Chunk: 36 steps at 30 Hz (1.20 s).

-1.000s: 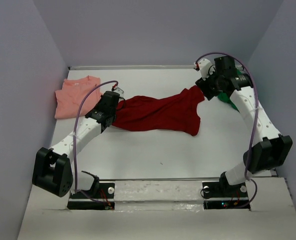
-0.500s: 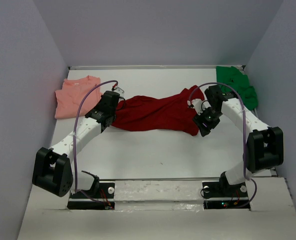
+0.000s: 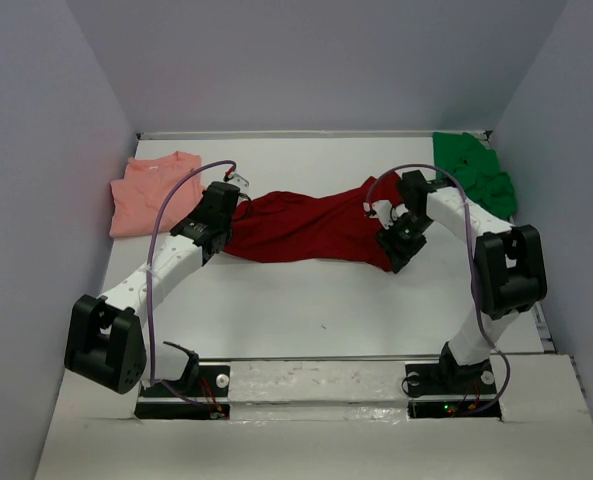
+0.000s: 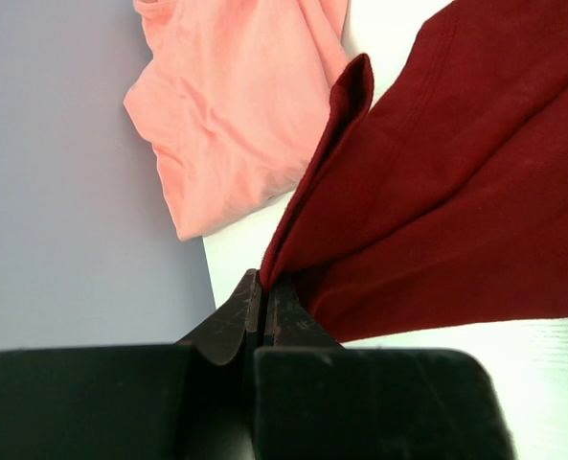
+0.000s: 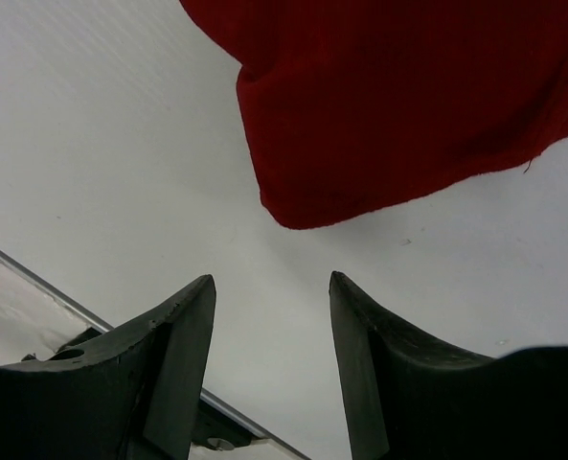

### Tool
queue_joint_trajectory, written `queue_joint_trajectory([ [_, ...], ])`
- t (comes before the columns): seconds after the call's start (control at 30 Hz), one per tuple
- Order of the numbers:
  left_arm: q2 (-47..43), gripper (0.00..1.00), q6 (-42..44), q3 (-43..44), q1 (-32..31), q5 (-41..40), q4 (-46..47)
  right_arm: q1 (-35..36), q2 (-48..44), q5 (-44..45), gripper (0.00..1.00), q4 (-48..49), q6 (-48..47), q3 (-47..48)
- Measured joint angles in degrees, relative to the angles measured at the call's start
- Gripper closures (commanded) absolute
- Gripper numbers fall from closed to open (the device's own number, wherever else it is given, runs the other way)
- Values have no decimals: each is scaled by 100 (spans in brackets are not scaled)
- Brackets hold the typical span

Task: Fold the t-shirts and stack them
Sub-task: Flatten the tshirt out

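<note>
Dark red t-shirt lies just beyond right pincer.

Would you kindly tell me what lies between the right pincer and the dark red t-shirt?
Only bare table, as the right wrist view shows; the open right pincer is apart from the corner of the dark red t-shirt.

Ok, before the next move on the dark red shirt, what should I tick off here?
1. Hold: left claw shut on an edge of the dark red t-shirt: ok.
2. Free side: right claw open, empty: ok.
3. Shirt corner inside the right claw: not ok, it lies just ahead.
4. Cloth spread flat: not ok, bunched.
5. Spacing: green t-shirt apart from the red one: ok.
6. Spacing: salmon pink t-shirt apart from the red one: cannot tell.
</note>
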Motion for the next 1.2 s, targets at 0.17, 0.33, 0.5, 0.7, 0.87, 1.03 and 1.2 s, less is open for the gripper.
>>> queue_joint_trajectory([
  [0.17,0,100,0,0,0,13,0,142,227,-103,43,68,37,238],
  [0.33,0,100,0,0,0,13,0,214,466,-140,43,109,74,286],
  [0.5,0,100,2,-2,0,13,2,225,553,-133,44,188,81,280],
  [0.7,0,100,0,-2,0,15,4,225,745,17,49,413,101,225],
  [0.87,-2,100,-11,-2,0,15,4,225,901,192,74,586,122,103],
  [1.03,-28,100,-15,-22,0,17,2,225,933,328,100,688,203,76],
  [1.2,-103,100,-15,-59,0,20,2,225,837,380,100,682,227,57],
])
